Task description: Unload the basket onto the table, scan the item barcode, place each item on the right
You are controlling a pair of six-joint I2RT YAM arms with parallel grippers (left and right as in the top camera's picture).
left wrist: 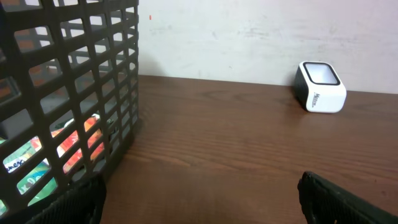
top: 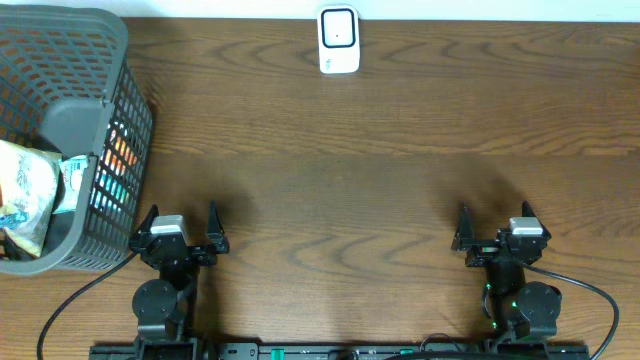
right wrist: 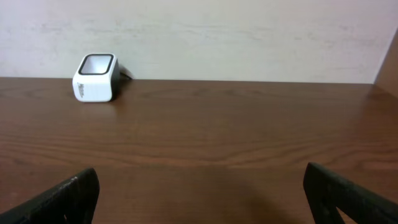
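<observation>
Left gripper (left wrist: 199, 190): its dark fingers (left wrist: 71, 200) lay nearest the lens. You had the jaws spread wide and empty, well above the table (top: 400, 130).
Right gripper (top: 495, 212): equally wide, holding nothing, with only bare wood ahead of it.
Basket (top: 120, 60): just beside the left gripper, on its outer side and running ahead of it. It had a dark grid wall and an open top.
Packets (top: 28, 195): these lay inside the basket, behind the wall. No barcode could be made out.
Scanner (top: 339, 40): well ahead of both grippers and between them, against the back wall, with its window tilted upward.
Step, as judged: fetching an item. You would have done best to raise the left gripper over the rim and come down on the topmost packet's free edge.
Risk, as judged: fingers catching the grid, or a soft packet slipping.
</observation>
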